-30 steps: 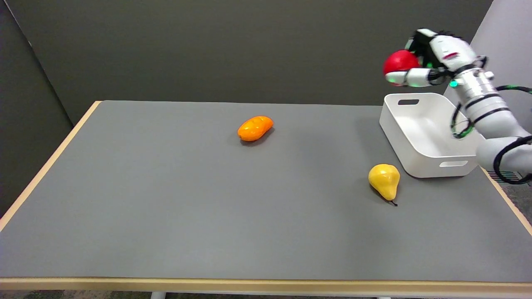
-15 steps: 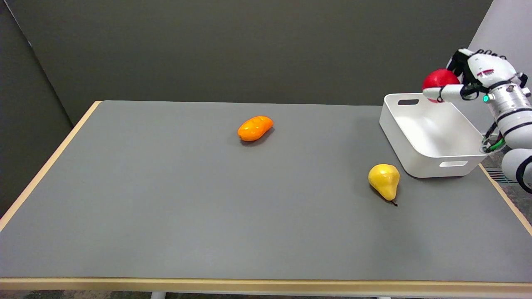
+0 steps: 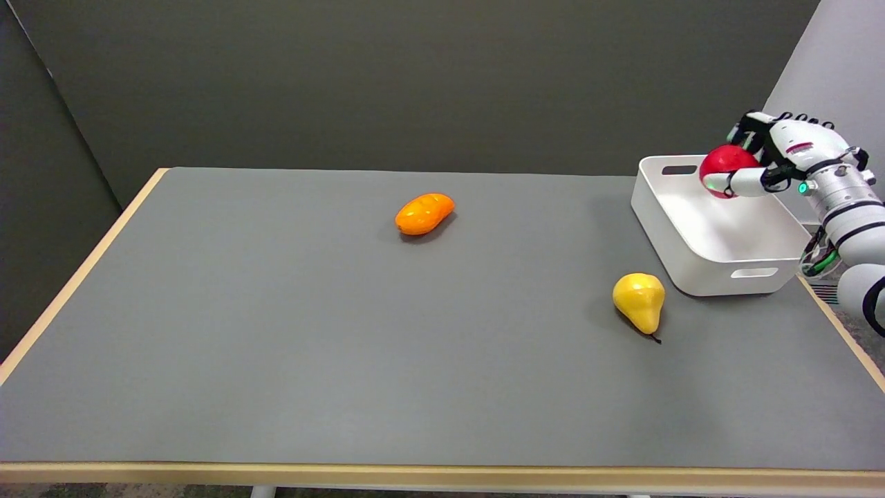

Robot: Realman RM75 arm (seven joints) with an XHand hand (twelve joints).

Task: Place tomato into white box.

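Observation:
My right hand (image 3: 774, 155) grips the red tomato (image 3: 724, 166), with one white finger wrapped under its front. It hangs over the far part of the white box (image 3: 691, 259), which sits at the table's right edge with its inside bare. The tomato looks held above the box floor, roughly at the level of the rim.
A yellow pear (image 3: 640, 299) lies just in front and left of the box. An orange fruit (image 3: 424, 212) lies near the table's middle back. The grey table (image 3: 332, 332) has a light wooden edge; the box nearly reaches its right edge.
My right hand has carried the tomato right and down, from high above the box's far left corner to low over its far part.

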